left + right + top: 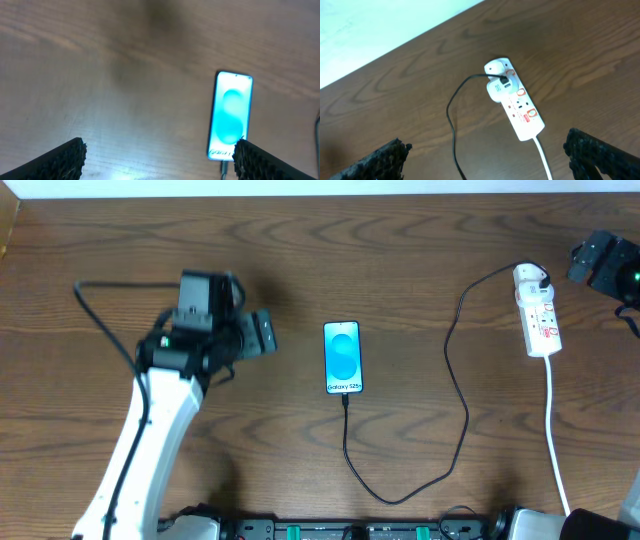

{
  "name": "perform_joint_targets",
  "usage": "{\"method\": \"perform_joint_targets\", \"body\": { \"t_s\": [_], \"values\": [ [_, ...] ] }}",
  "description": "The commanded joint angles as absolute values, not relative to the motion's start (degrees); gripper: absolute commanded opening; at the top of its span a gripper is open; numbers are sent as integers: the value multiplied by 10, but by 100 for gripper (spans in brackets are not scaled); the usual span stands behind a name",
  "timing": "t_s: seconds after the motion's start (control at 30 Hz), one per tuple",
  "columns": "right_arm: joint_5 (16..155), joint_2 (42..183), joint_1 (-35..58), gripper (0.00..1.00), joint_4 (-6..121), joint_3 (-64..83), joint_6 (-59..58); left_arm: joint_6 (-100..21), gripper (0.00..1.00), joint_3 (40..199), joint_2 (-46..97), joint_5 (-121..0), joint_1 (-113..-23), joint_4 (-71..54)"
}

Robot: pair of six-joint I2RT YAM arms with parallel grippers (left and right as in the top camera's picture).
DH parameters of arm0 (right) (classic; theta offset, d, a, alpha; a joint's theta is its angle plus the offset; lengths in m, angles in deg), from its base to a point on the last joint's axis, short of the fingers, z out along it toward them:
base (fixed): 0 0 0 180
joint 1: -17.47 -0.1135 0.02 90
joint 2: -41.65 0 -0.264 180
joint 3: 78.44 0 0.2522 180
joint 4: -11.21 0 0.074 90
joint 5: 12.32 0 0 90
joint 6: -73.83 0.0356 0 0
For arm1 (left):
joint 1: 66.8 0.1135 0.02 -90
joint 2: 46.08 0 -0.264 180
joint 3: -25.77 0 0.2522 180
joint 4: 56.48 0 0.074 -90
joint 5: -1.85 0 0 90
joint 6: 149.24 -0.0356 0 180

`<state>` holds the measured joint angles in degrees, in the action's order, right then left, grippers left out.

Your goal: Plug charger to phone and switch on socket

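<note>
Hovering left of centre, the left gripper [265,335] has its jaws wide apart, gripping nothing. The phone [342,357] lies mid-table with the charger [346,430] meeting its lower edge and looping right to the socket [538,315]. The right gripper [585,262], equally open and empty, sits beside the socket; an off-centre poke could skid it and tug the charger loose, and the white plug [496,91] crowds the switches.

The worktop [300,260] lay under me, dark brown wood with long wavy grain running across it. Past its far edge I saw a pale, whitish surface [370,30]. Closer in, a bright patch of glare [130,150] washed the grain out.
</note>
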<state>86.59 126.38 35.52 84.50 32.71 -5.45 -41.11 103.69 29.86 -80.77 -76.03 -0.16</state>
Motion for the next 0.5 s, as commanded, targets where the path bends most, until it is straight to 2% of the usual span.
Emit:
{"method": "perform_joint_targets", "body": {
  "t_s": [0.0,0.33,0.47],
  "values": [
    [862,1259,347,99,847,328,-46,-417,94,965,233,-818,-761,-30],
    [862,1259,347,99,847,328,-46,-418,95,779,-16,-864,-761,-129],
    [862,1259,347,99,847,328,-46,-488,95,729,-105,-867,-761,-171]
  ]
}}
